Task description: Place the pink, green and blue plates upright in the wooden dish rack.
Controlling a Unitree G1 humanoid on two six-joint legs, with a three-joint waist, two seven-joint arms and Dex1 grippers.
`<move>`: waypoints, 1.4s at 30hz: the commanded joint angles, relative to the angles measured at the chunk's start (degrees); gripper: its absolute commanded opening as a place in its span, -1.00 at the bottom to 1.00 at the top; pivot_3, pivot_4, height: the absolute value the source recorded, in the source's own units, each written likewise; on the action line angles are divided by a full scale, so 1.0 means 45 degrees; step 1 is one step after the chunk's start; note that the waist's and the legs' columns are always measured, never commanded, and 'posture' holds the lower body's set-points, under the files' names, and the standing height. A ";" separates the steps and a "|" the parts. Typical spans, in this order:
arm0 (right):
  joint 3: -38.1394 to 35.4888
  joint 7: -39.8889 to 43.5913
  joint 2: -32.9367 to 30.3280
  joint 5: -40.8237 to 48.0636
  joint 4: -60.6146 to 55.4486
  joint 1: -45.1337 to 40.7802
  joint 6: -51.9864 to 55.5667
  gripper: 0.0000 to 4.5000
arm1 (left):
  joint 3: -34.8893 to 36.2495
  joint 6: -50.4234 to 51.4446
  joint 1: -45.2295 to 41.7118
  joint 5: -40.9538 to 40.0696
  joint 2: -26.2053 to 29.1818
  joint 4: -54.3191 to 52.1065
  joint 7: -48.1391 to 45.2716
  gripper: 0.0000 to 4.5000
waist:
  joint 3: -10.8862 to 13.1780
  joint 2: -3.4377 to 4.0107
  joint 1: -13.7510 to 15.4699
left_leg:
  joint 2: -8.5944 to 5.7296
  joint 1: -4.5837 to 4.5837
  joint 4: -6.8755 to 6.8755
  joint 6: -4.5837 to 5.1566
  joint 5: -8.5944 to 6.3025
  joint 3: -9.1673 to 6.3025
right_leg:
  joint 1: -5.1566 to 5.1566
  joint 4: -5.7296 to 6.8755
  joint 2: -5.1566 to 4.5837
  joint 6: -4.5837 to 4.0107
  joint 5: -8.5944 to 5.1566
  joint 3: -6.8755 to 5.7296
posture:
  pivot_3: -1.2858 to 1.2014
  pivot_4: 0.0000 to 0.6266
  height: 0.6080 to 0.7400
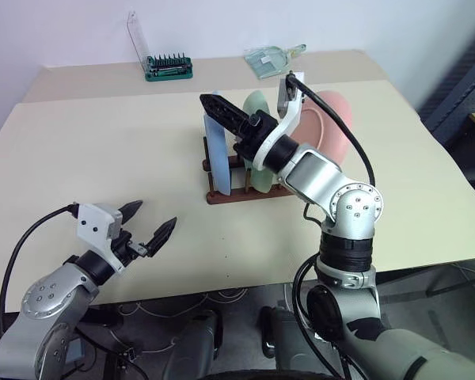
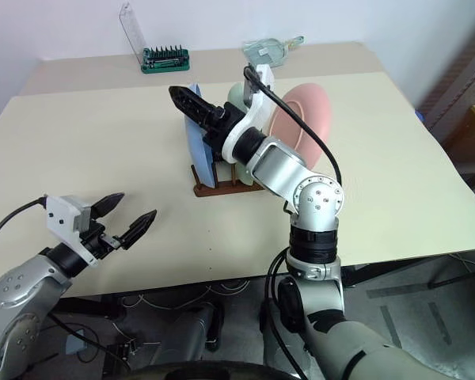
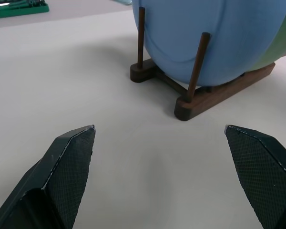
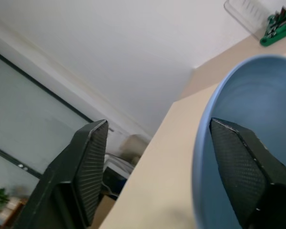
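Round blue plate (image 2: 199, 146) upright in dark wooden peg rack (image 2: 222, 188); right claw (image 4: 152, 157) spread astride its rim; left claw (image 1: 152, 222) spread, well apart.

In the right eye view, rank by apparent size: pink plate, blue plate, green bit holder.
1. pink plate, broad face showing.
2. blue plate, seen nearly edge-on, so it looks narrower.
3. green bit holder, farthest back, clearly smallest.

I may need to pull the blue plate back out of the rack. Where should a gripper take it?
Likely the blue plate's top rim, from above: it stands upright on edge in the wooden dish rack, pegs flank its lower part, and only the top rim is free.
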 commanded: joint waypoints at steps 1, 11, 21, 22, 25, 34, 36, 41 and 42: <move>0.0361 0.0716 -0.0419 -0.0462 -0.0683 -0.0457 -0.0230 0.52 | -0.0015 -0.0110 -0.0041 0.0038 -0.0038 -0.0356 0.0048 1.00 | 0.0000 0.0000 -0.0004 | 0.0000 0.0000 0.0000 0.0000 0.0000 0.0000 | 0.0000 -0.0001 0.0000 0.0000 0.0000 -0.0002 | 0.03 -0.52 1.00; 0.2217 0.4361 -0.4189 -0.2864 -0.2023 -0.1551 -0.0045 0.52 | -0.0119 -0.0006 -0.0196 0.0044 -0.0100 -0.0231 0.0069 1.00 | 0.0003 0.0005 0.0034 | 0.0001 -0.0025 0.0007 0.0001 0.0000 -0.0008 | 0.0002 -0.0025 -0.0007 0.0003 -0.0002 -0.0030 | 0.03 -0.52 1.00; 0.0500 0.8668 -0.9838 -0.6035 -0.2169 -0.1158 -0.2523 -0.55 | -0.1709 0.0315 -0.0578 0.0205 0.0907 -0.0924 -0.1140 1.00 | 0.0011 -0.0004 0.0243 | -0.0004 -0.0093 0.0043 0.0006 -0.0006 -0.0016 | -0.0005 -0.0066 -0.0031 0.0014 -0.0006 -0.0073 | 0.03 -0.52 1.00; 0.0376 0.8763 -1.0223 -0.6354 -0.1998 -0.1022 -0.2618 -0.70 | -0.1948 0.0336 -0.0681 0.0241 0.0994 -0.0963 -0.1239 1.00 | 0.0011 -0.0004 0.0288 | -0.0003 -0.0094 0.0043 0.0008 -0.0008 -0.0014 | -0.0003 -0.0068 -0.0035 0.0014 -0.0006 -0.0073 | 0.03 -0.52 1.00; -0.0291 0.9082 -1.2006 -0.7944 -0.1270 0.0204 -0.3308 -0.97 | -0.3362 0.0509 -0.1592 0.0616 0.1173 -0.0914 -0.1625 1.00 | 0.0010 -0.0007 0.0404 | 0.0001 -0.0097 0.0042 0.0008 -0.0009 -0.0010 | -0.0005 -0.0071 -0.0037 0.0007 -0.0003 -0.0074 | 0.03 -0.52 1.00; 0.0344 0.9164 -1.3950 -1.1706 -0.0854 0.3070 -0.4723 -0.97 | -0.4531 0.0436 -0.3089 0.0935 0.0924 -0.0031 -0.2125 1.00 | 0.0030 0.0041 0.0335 | 0.0039 -0.0106 0.0040 0.0035 -0.0020 0.0060 | -0.0013 -0.0063 -0.0048 0.0028 -0.0015 -0.0082 | 0.03 -0.52 1.00; 0.0619 0.9459 -1.3949 -1.2072 -0.1139 0.3573 -0.4924 -0.97 | -0.4529 0.0408 -0.3149 0.0988 0.0892 0.0052 -0.2170 1.00 | 0.0030 0.0039 0.0380 | 0.0048 -0.0107 0.0045 0.0035 -0.0019 0.0060 | -0.0009 -0.0062 -0.0039 0.0027 -0.0015 -0.0086 | 0.03 -0.52 1.00; 0.0594 1.0178 -1.3280 -1.1447 -0.1984 0.3525 -0.4805 -0.97 | -0.4374 0.0370 -0.2972 0.1018 0.0783 0.0041 -0.2105 1.00 | 0.0037 0.0048 0.0375 | 0.0049 -0.0112 0.0085 0.0036 -0.0020 0.0073 | -0.0002 -0.0055 -0.0040 0.0047 -0.0021 -0.0082 | 0.03 -0.52 1.00; 0.0611 1.0316 -1.3179 -1.1361 -0.2100 0.3464 -0.4815 -0.97 | -0.4361 0.0388 -0.2936 0.1035 0.0738 0.0019 -0.2061 1.00 | 0.0037 0.0046 0.0372 | 0.0050 -0.0112 0.0087 0.0036 -0.0020 0.0072 | 0.0001 -0.0054 -0.0039 0.0057 -0.0027 -0.0083 | 0.03 -0.52 1.00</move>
